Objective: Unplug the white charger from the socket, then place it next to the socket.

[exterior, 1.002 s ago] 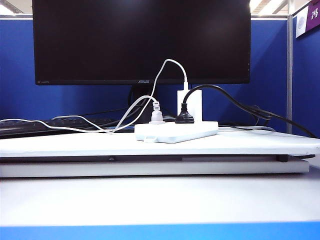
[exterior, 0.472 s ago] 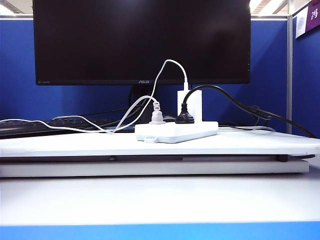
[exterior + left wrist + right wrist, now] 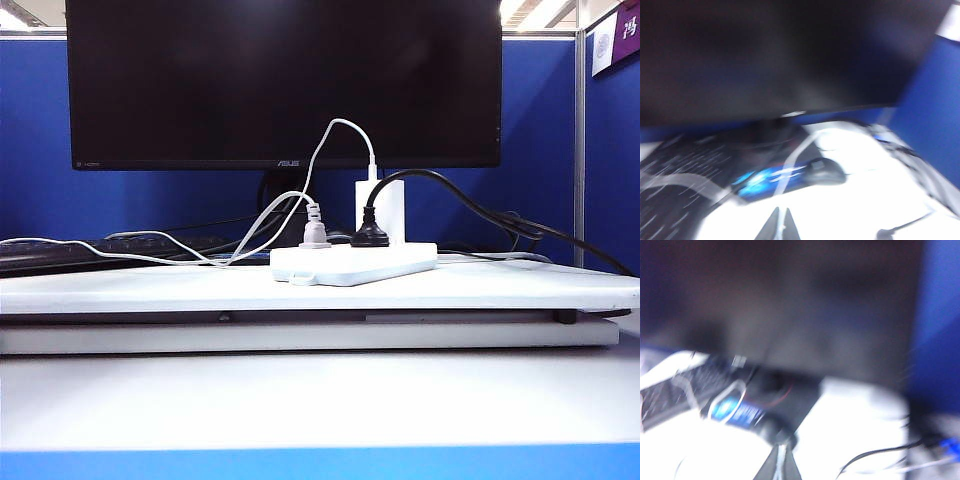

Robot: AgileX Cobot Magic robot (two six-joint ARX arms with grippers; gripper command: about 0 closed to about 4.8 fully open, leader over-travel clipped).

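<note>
On the desk under the ASUS monitor, left to right: keyboard, grey-white plug, black plug, both in the socket. White charger stands upright, plugged in behind the black plug. Left gripper and right gripper appear only in blurred wrist views, jaws pinched together, holding nothing.

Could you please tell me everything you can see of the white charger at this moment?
The plain white rectangular charger block looks like smooth plastic. It stands upright, plugged into the flat white power strip on the white board, in front of the black monitor. A thin white cable leaves its top and arcs away leftward. The black round plug partly hides its front. Neither gripper touches it.
</note>
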